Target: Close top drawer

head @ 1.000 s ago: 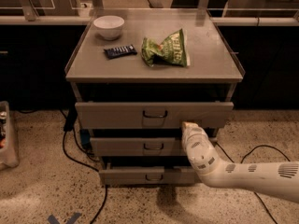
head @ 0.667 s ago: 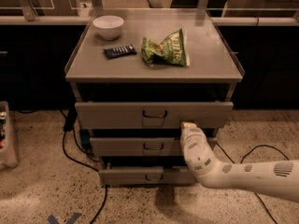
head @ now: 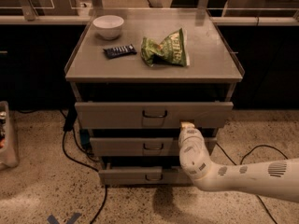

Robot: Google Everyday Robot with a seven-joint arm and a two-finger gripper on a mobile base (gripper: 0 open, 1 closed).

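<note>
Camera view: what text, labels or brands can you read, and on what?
Green chip bag: white lettering, too blurred to read.
Dark snack bar: pale marks, unreadable.
Top drawer, with the gripper at its lower edge: no text.

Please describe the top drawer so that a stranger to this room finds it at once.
Find the grey cabinet with a white bowl and a green snack bag on top. Just under that top sits the top drawer, pulled out, the pincer at its lower edge right of the handle. Unlike the two drawers below, its front is taller and nearly cabinet-wide.
</note>
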